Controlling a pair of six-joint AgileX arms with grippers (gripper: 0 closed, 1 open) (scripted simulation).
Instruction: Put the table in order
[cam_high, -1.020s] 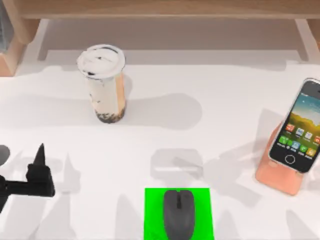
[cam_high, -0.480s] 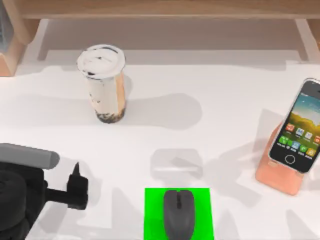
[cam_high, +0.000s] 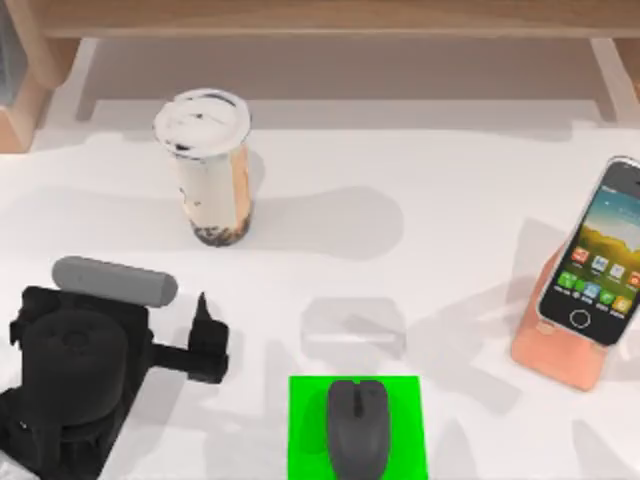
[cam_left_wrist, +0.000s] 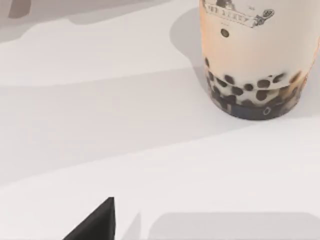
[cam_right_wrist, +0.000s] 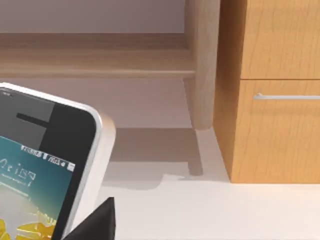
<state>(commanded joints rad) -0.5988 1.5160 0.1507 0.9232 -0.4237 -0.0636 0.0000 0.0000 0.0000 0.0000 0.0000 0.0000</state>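
Top view: left end effector (cam_high: 205, 325), state indeterminable, has advanced across the table (cam_high: 420, 220) toward the bubble tea cup (cam_high: 210, 170); pickup likely next.

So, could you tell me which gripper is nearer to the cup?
Left. The left gripper hovers above the near left of the table, still short of the cup. The right gripper is far off by the phone at the right edge.

The left arm reaches over the near left part of the tabletop. Its left gripper (cam_high: 205, 335) points toward the far side.
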